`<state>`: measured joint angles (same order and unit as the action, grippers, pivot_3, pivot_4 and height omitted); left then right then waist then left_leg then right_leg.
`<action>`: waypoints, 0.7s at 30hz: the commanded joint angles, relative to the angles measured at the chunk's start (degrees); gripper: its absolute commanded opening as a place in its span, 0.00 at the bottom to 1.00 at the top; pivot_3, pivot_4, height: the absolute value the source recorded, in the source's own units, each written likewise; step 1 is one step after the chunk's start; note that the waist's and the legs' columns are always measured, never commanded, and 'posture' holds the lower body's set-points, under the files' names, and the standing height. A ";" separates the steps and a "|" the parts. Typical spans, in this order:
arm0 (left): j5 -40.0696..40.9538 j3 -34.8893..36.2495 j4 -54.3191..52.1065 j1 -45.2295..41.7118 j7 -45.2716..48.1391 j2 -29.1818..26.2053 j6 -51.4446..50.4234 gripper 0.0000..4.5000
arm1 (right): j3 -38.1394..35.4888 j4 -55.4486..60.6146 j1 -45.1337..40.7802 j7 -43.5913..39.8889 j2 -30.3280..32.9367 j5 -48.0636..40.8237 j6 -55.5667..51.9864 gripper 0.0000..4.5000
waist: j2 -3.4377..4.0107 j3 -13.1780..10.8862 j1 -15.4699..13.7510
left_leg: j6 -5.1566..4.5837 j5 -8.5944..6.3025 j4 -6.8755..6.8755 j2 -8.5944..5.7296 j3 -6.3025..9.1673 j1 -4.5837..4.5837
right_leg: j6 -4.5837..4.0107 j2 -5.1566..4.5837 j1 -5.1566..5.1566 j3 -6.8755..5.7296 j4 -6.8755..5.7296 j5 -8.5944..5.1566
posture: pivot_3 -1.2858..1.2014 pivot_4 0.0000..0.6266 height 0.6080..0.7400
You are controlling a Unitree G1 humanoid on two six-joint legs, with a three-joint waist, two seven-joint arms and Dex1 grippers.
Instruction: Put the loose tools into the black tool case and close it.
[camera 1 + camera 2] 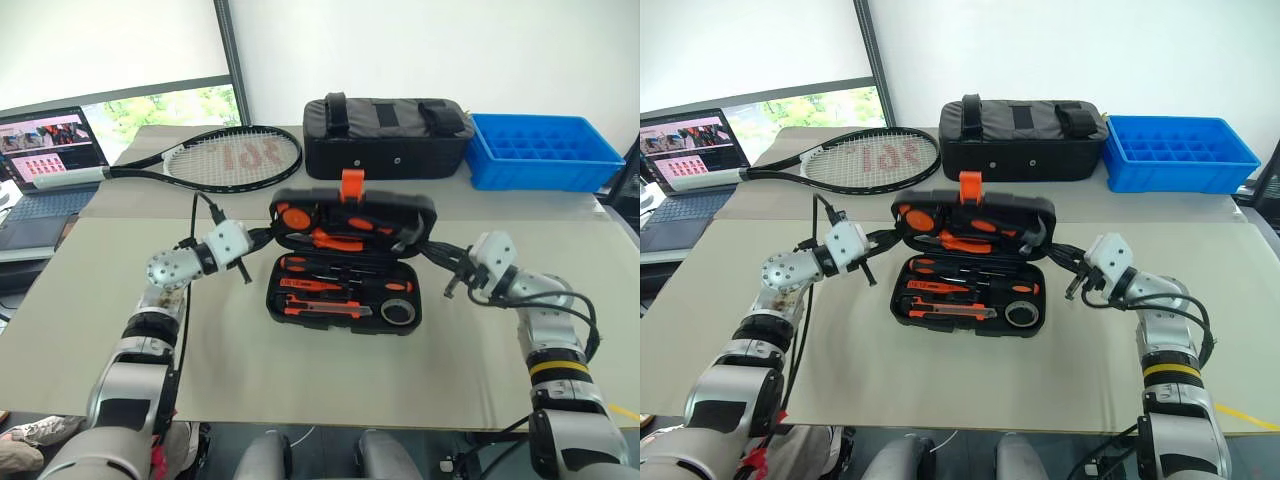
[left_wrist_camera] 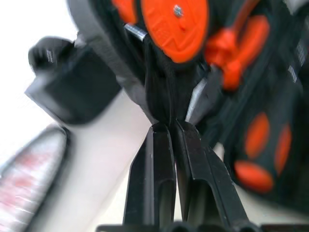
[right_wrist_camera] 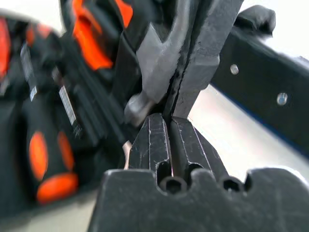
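The black tool case (image 1: 290,300) lies open in the middle of the table. Its lid (image 1: 352,222) stands half raised, with the orange latch (image 1: 352,183) at the top. Orange-and-black tools (image 1: 312,286) and a small black tape roll (image 1: 398,312) sit in the base's recesses, and more tools are clipped in the lid. My left gripper (image 1: 270,234) is shut on the lid's left edge (image 2: 145,92). At the lid's right edge (image 3: 193,72) my right gripper (image 1: 436,250) is also shut on it. The lid's rim sits between each pair of fingers (image 2: 149,164).
A tennis racket (image 1: 225,158) lies at the back left. A black fabric bag (image 1: 385,135) and a blue compartment tray (image 1: 540,150) stand behind the case. A laptop (image 1: 45,150) sits at the far left. The table's front edge runs close to me.
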<state>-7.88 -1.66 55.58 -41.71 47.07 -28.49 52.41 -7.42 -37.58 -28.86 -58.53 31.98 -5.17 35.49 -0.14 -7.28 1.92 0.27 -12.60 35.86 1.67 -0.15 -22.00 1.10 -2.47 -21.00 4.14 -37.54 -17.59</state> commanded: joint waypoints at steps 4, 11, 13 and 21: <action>-15.40 -5.06 0.63 2.05 -14.50 -6.96 20.92 0.08 | 1.64 -3.06 0.35 0.22 5.29 1.31 18.08 0.23 | -0.01 -0.01 0.18 | 0.00 0.00 0.05 0.03 -0.01 0.07 | 0.00 0.02 0.06 0.00 0.01 0.00 | 0.52 0.24 0.75; -27.83 -5.27 -0.05 4.09 -30.10 -13.91 29.07 0.44 | 2.59 -3.62 6.38 -3.12 11.42 -3.72 21.62 0.59 | -0.02 0.00 0.12 | -0.03 -0.01 -0.02 0.14 -0.06 0.04 | -0.02 -0.07 0.06 0.02 -0.02 0.01 | 0.52 0.24 0.75; -27.63 -5.43 1.42 4.18 -32.06 -15.81 29.59 0.44 | 2.48 -1.27 10.39 -6.14 13.74 -7.35 18.83 0.59 | -0.03 0.01 -0.01 | -0.03 -0.02 0.00 0.18 -0.05 0.07 | -0.02 -0.07 0.13 -0.01 -0.01 0.01 | 0.52 0.24 0.75; -9.14 -3.81 8.36 3.19 -24.28 -15.55 20.85 0.44 | -0.04 38.44 35.79 -4.39 21.65 -30.19 -22.32 0.59 | 0.05 0.03 -0.62 | -0.13 -0.09 -0.15 0.35 -0.03 0.57 | -0.03 -0.20 0.82 -0.05 0.34 0.00 | 0.52 0.24 0.75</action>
<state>-25.83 -7.71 63.40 -37.08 18.28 -45.26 77.61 -5.50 -9.93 4.76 -64.42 51.45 -28.71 23.26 -0.09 -7.25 1.31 0.14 -12.70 35.76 2.06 -0.19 -21.40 1.07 -2.64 -20.18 4.02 -37.25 -17.59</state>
